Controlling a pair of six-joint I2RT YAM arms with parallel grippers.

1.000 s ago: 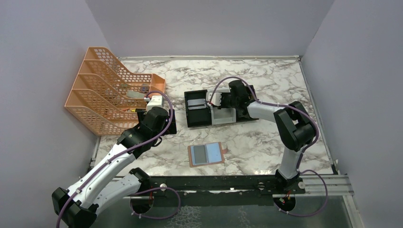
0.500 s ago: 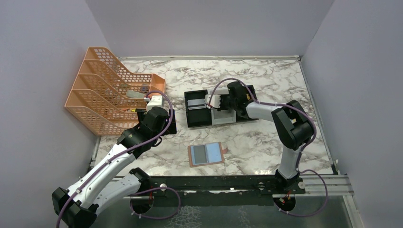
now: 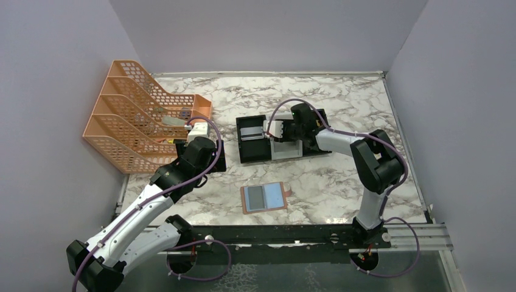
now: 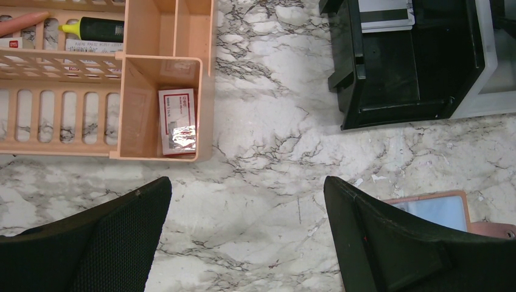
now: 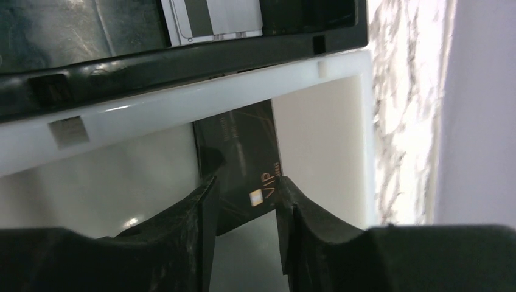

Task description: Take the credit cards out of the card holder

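Over the tray (image 3: 252, 159), right gripper (image 5: 246, 180) opens above a black card (image 5: 240, 143).
One silver card (image 3: 250, 132) delivered, a grey card (image 3: 256, 197) seemingly unpulled in the card holder (image 3: 275, 196); left gripper (image 4: 246, 188) gapes.

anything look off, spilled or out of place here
Nothing stands out. The black VIP card is below the open fingers of the right gripper at the white compartment of the black-and-white tray, a silver card lies flat in the black compartment, and the tan leather card holder lies open on the marble table.
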